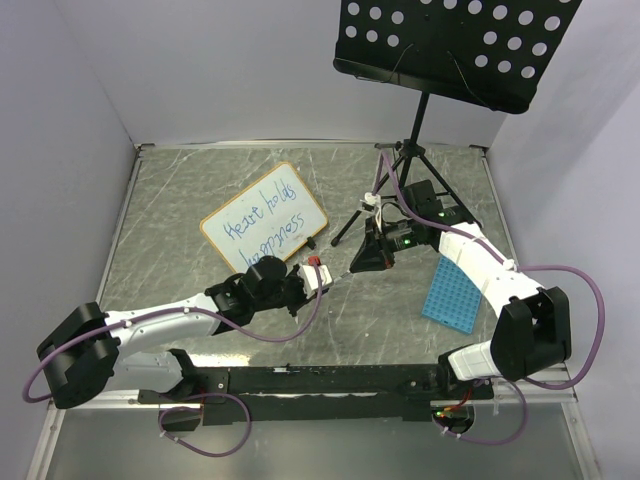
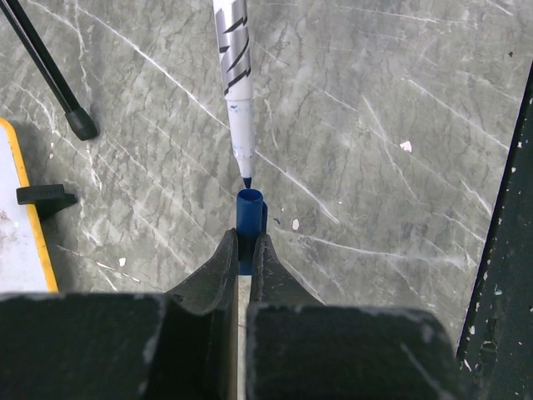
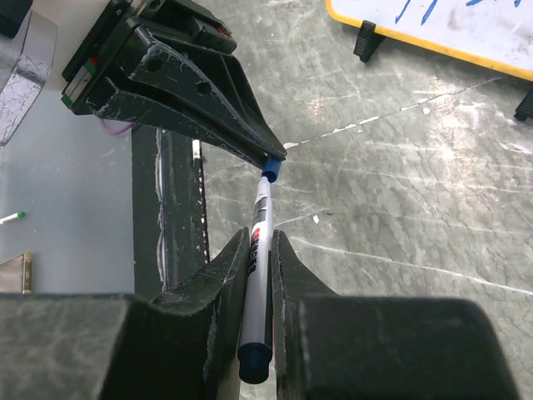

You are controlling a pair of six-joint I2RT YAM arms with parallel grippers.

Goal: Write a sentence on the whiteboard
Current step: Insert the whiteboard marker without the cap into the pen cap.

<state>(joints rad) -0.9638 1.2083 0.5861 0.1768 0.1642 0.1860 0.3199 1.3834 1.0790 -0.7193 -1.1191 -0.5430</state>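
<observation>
The whiteboard [image 1: 265, 218] stands propped up on the grey marbled table [image 1: 170, 210], left of centre and turned at a slant. The sentence [image 1: 262, 226], in blue handwriting, runs across it in two lines. One black foot on the board's right edge sits near a leg of the music stand [image 1: 450, 45], whose tripod stands just to the right.

Near the middle of the table, on the near side of the board, the two arms meet tip to tip. The left gripper [image 2: 245, 243] has its jaws closed on a small blue cap [image 2: 249, 212], whose open end points away from the wrist. The right gripper [image 3: 260, 239] is clamped around the barrel of a marker [image 3: 259, 283], silver and black with a blue end. The marker's blue tip points straight at the cap's mouth. From the left wrist it seems to stop just short of the opening, though whether it touches the rim is hard to tell.

A blue grid tray [image 1: 455, 290] lies to the right, beside the right arm and well apart from the board.
</observation>
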